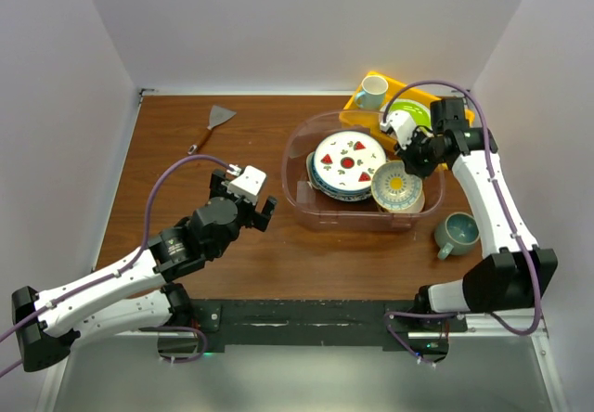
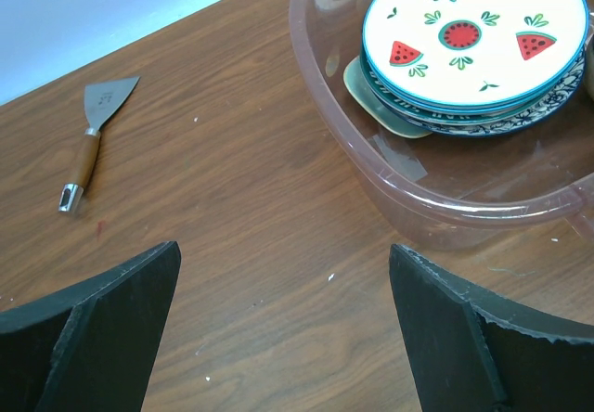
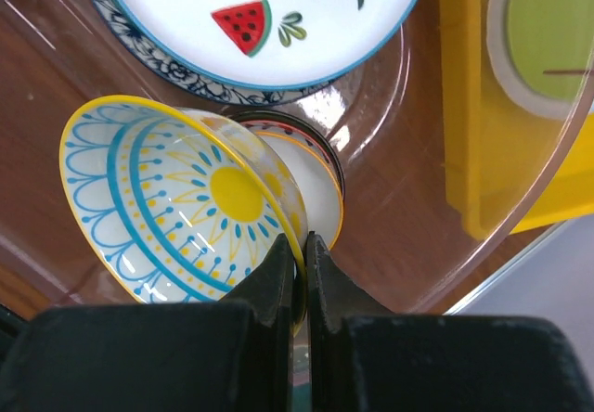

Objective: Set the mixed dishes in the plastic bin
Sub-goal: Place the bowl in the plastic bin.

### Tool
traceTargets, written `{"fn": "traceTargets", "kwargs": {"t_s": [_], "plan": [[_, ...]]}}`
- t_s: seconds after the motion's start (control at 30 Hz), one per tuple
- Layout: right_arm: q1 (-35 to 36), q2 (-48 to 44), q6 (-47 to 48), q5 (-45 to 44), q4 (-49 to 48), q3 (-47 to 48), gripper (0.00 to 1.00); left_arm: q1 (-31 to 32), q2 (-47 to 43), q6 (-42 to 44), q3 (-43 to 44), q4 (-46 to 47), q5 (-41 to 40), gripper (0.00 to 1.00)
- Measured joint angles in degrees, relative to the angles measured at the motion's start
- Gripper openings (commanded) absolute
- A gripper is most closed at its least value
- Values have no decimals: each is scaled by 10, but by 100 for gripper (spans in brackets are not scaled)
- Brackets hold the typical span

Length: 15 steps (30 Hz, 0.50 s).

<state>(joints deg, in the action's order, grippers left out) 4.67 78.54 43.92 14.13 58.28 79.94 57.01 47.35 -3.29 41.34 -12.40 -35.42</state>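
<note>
My right gripper [image 3: 304, 250] was clamped on the rim of the yellow-and-blue bowl [image 3: 186, 199], tilted inside the plastic bin [image 1: 295, 166] at 4 o'clock from the stacked plates [image 1: 349, 160]. My left gripper [image 2: 283, 254] hung wide apart over the tabletop [image 2: 232, 199]. The grey-teal mug [image 1: 457, 233] sat outside the bin, at its 4 o'clock.

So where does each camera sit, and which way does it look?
Top external: above and behind the arms, looking down on the table; both arms show.
Left wrist: on the left arm, facing the scraper and plastic bin; open left pincer at the bottom.
Right wrist: over the bin, facing the yellow-and-blue bowl; right pincer grips its rim.
Shared by all three: the watermelon plate.
</note>
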Motion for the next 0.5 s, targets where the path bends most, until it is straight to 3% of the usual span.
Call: {"fn": "traceTargets", "kwargs": {"t_s": [0.5], "plan": [[-21, 55, -3, -42, -10, -17, 0, 0, 1, 0, 0, -1, 0, 100]]}}
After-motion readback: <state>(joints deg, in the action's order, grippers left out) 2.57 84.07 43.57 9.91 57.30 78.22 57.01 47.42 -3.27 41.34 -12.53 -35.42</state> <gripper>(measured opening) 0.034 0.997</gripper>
